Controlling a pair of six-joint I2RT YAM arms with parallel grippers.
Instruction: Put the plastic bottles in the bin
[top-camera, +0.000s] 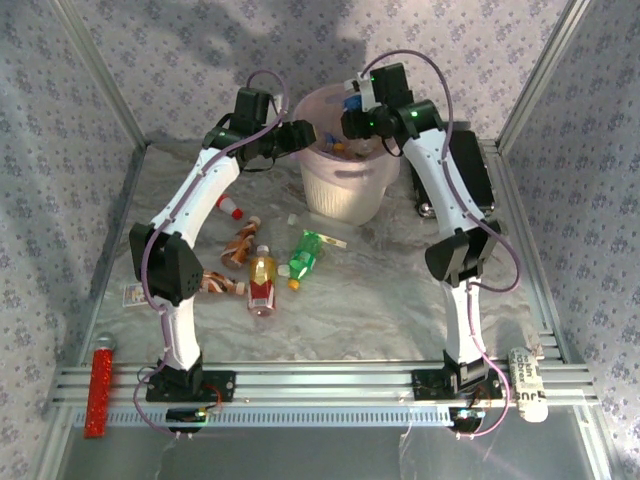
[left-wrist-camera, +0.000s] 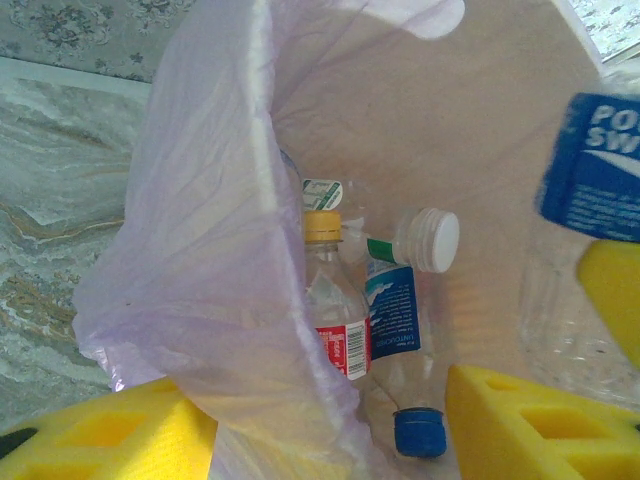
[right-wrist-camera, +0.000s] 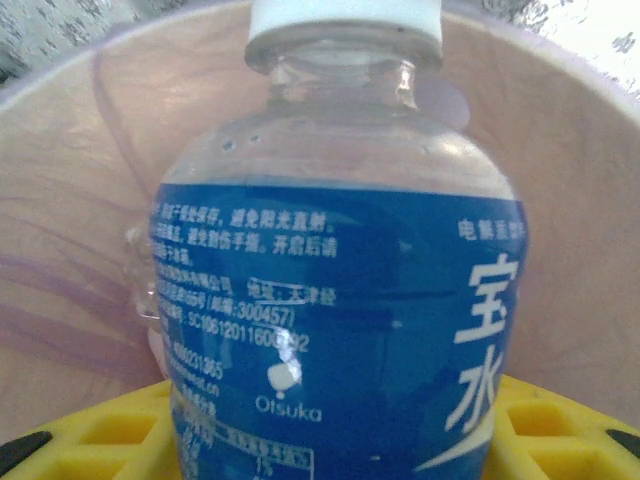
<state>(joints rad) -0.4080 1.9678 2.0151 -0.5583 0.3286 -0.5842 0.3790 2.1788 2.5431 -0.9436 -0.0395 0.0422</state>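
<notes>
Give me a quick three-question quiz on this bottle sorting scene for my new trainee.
1. True or false: the right gripper holds a blue-label bottle above the bin.
2. The green bottle lies: A in the bin, B on the table, C in the right gripper.
3. Fill in: the held bottle's cap is ___.
Key: 1 true; 2 B; 3 white.

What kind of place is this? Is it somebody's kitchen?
Not a kitchen, probably a robot test booth: two robot arms bolted to a metal rail, flowery cloth walls on a metal frame, and bottles laid out by a bin.
</notes>
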